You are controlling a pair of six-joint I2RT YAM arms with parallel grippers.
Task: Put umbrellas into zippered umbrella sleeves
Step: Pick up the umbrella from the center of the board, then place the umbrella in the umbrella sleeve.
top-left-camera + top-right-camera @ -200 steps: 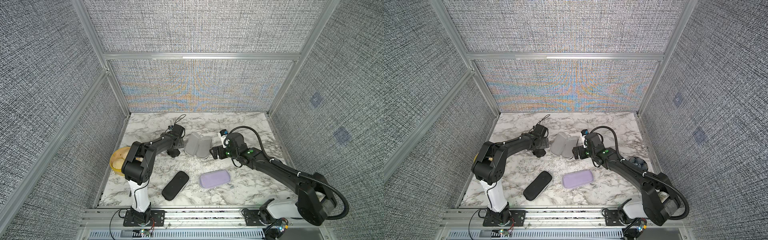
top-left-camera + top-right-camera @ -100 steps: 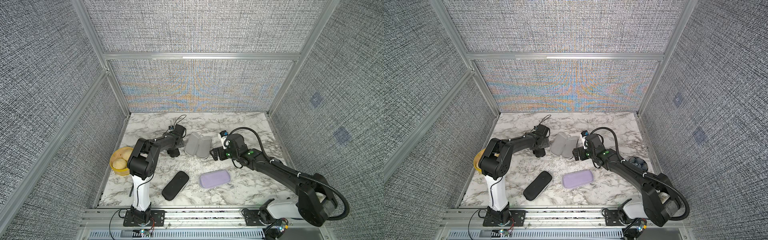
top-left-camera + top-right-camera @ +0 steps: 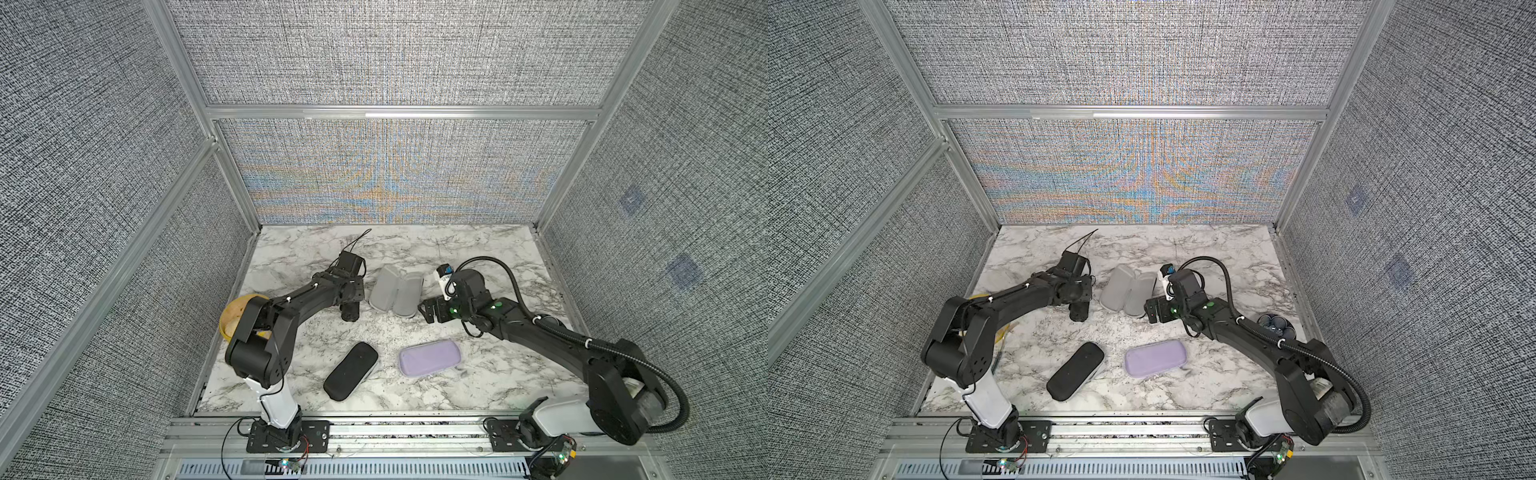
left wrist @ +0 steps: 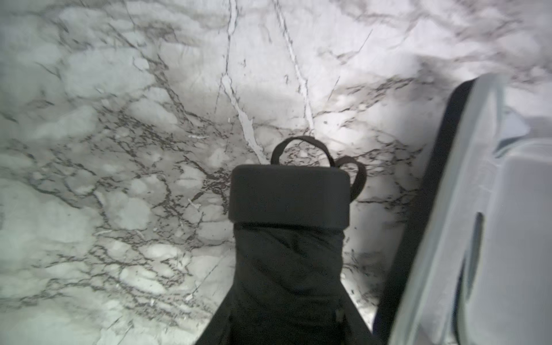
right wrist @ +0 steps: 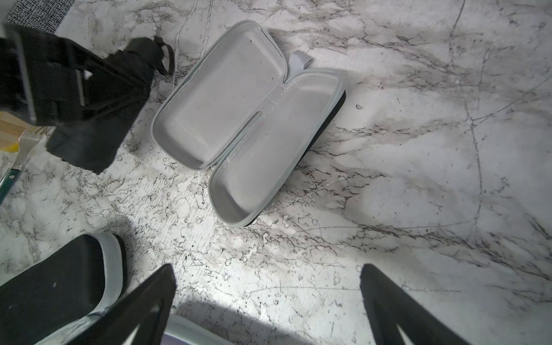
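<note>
A black umbrella point(image 4: 288, 239) with a wrist strap runs out from between the jaws of my left gripper point(image 4: 286, 322), which is shut on its fabric. In both top views the umbrella point(image 3: 349, 311) point(image 3: 1079, 311) points down at the marble just left of an open sleeve point(image 3: 397, 293) point(image 3: 1128, 293) point(image 5: 239, 119), which lies flat with its empty grey lining up. On the sleeve's right, low over the table, my right gripper point(image 3: 428, 309) point(image 5: 265, 268) is open and empty. A closed black sleeve point(image 3: 351, 376) point(image 3: 1075, 376) and a closed lavender sleeve point(image 3: 429, 357) point(image 3: 1155, 358) lie near the front.
A yellow basket point(image 3: 232, 309) sits at the left edge, half hidden by my left arm. A dark round holder point(image 3: 1275, 324) stands at the right edge behind my right arm. Grey fabric walls close in the marble table point(image 3: 478, 386) on three sides.
My left gripper's jaws have closed in on the black umbrella, and that arm's elbow has swung out to the left. The right arm has barely moved.
</note>
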